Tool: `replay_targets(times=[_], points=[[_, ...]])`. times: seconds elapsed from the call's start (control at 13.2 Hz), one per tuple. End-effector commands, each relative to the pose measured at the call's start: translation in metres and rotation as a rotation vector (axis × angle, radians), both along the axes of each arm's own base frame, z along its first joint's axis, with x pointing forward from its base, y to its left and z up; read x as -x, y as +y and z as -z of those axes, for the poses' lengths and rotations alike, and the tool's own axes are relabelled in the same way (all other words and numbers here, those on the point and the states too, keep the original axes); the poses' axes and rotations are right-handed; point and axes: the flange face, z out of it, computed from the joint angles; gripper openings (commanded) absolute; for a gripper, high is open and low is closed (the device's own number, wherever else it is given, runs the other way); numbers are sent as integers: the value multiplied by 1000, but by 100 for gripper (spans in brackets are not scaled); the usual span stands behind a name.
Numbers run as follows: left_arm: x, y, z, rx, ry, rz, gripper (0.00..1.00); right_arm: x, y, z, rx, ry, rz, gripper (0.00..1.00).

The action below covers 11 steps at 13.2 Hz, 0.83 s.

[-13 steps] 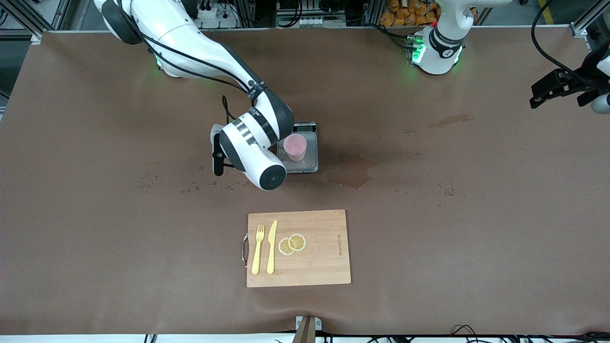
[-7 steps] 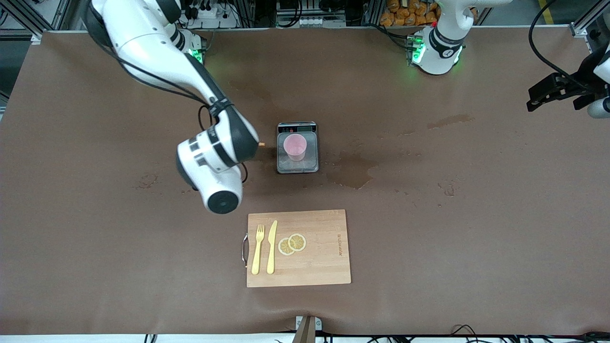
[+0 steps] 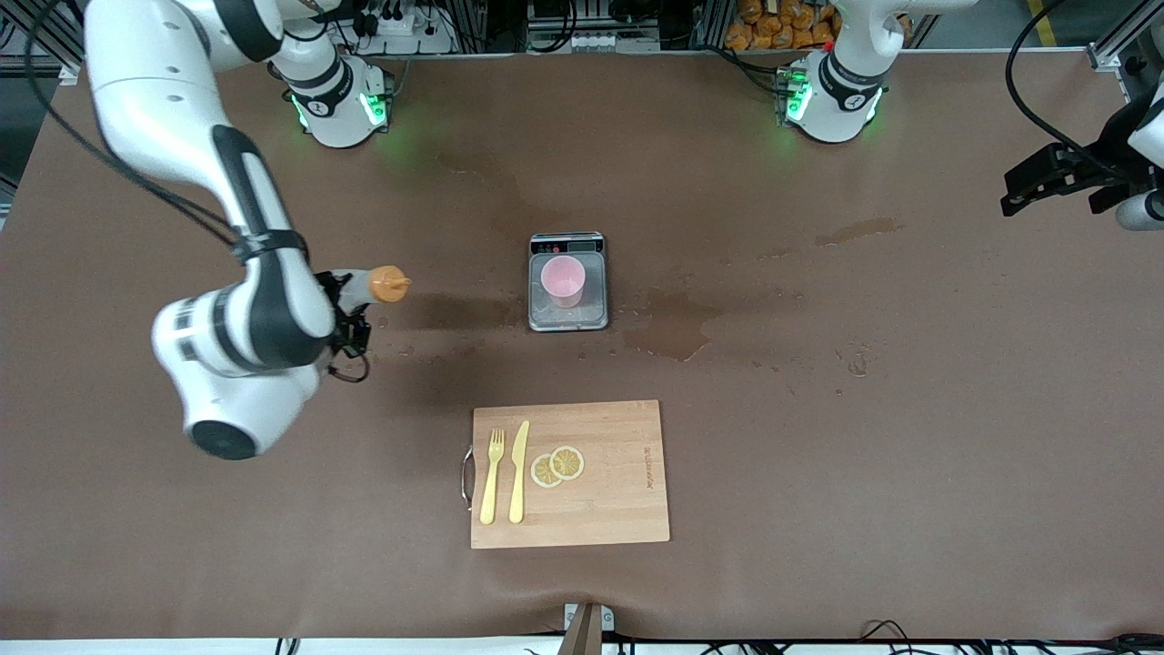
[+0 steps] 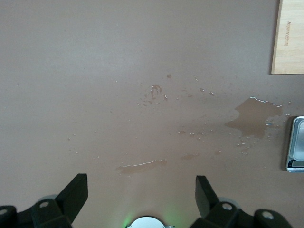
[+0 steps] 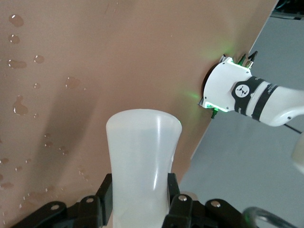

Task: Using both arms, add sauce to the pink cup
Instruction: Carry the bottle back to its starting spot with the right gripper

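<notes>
The sauce [image 3: 386, 285], a whitish squeeze bottle with an orange cap, lies tilted almost level in my right gripper [image 3: 350, 307], its cap pointing toward the pink cup [image 3: 563, 280]. In the right wrist view the bottle [image 5: 142, 156] sits between both black fingers [image 5: 88, 209], and the right gripper [image 5: 137, 202] is shut on it. It hangs over bare table toward the right arm's end, well apart from the cup. The cup stands upright on a small scale [image 3: 568, 317]. My left gripper [image 3: 1023, 186] waits open at the left arm's end of the table; in its wrist view the left gripper [image 4: 141, 194] holds nothing.
A wooden cutting board [image 3: 618, 482] with a yellow fork [image 3: 492, 478], a knife [image 3: 519, 471] and lemon slices [image 3: 557, 466] lies nearer the front camera than the scale. Wet patches [image 3: 677, 332] spread beside the scale, with droplets [image 5: 21, 107] under the bottle.
My right arm has swung away from the cup toward its own end of the table, carrying the bottle, which now shows. The left arm has barely moved.
</notes>
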Motion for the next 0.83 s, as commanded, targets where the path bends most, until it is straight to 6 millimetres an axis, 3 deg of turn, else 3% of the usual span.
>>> replay_targets(times=[0.0, 0.15, 0.53, 0.76], points=[[2, 0, -7, 19, -15, 2, 100, -4, -61, -12, -232, -5, 9, 48], [1, -4, -6, 19, -14, 8, 100, -7, -108, -5, -341, -38, -4, 48], [0, -6, -8, 19, -20, 14, 100, -11, -189, 30, -590, -163, -14, 48], [0, -1, -9, 21, -21, 16, 100, -9, -233, 68, -722, -242, 15, 48]])
